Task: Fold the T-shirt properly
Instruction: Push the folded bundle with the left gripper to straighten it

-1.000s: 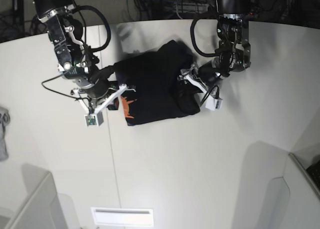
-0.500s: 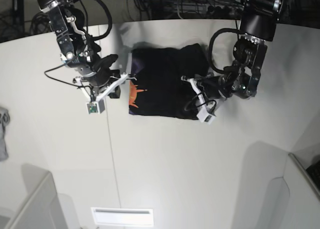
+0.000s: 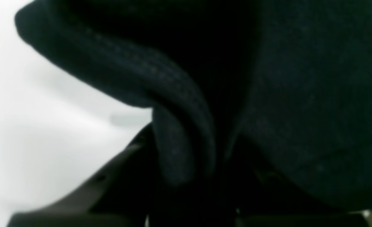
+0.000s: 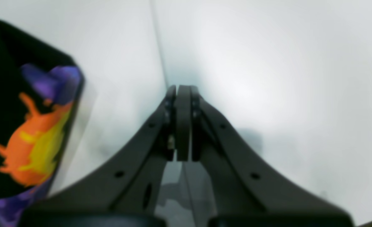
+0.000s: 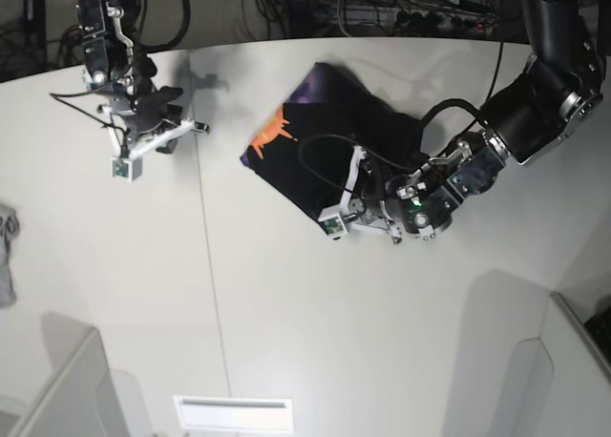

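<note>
Left hand (image 5: 355,200) grips T-shirt (image 5: 329,141); base shows whole.

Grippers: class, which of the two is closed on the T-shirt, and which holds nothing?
The left gripper pinches a fold of the black T-shirt. The right gripper is shut on nothing, away from the shirt.
</note>
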Robot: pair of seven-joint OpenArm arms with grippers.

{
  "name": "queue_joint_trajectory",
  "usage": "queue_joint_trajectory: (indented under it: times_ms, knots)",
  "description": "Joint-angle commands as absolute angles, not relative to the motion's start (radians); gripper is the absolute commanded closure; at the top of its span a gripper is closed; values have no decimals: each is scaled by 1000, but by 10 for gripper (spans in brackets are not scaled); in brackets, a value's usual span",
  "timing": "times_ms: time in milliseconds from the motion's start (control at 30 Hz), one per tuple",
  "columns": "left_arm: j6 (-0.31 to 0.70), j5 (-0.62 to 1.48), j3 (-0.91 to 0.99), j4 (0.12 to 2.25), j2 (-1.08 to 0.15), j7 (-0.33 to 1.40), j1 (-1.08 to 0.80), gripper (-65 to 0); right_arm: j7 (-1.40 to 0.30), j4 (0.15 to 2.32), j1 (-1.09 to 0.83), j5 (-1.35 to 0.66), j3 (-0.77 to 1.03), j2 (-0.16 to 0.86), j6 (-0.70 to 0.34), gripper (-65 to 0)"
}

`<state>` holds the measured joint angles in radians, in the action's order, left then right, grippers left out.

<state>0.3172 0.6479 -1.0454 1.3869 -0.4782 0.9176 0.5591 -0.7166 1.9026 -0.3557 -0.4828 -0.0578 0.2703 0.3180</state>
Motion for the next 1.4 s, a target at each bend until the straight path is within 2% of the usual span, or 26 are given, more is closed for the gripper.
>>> queue_joint_trajectory:
  times_ms: [0, 200, 400, 767, 1067, 1367]
  knots:
    - [315, 535, -1079, 1382, -484, 935, 570, 0, -697, 1922, -363, -484, -44, 277, 317, 0]
    - [561, 171, -1152, 1399, -481, 745, 542, 0, -697, 1922, -420, -484, 35, 211, 318, 0]
    - [696, -44, -1152, 1397, -437, 625, 504, 0, -697, 1920, -435, -484, 38, 160, 320, 0]
    - [698, -67, -1165, 1391, -386, 458, 506, 0, -697, 1919, -447, -483, 41, 124, 320, 0]
    - [698, -67, -1285, 1389, -363, 450, 530, 0, -697, 1919, -447, -483, 41, 124, 320, 0]
    - [698, -67, -1291, 1391, -341, 460, 536, 0, -697, 1919, -461, -483, 42, 124, 320, 0]
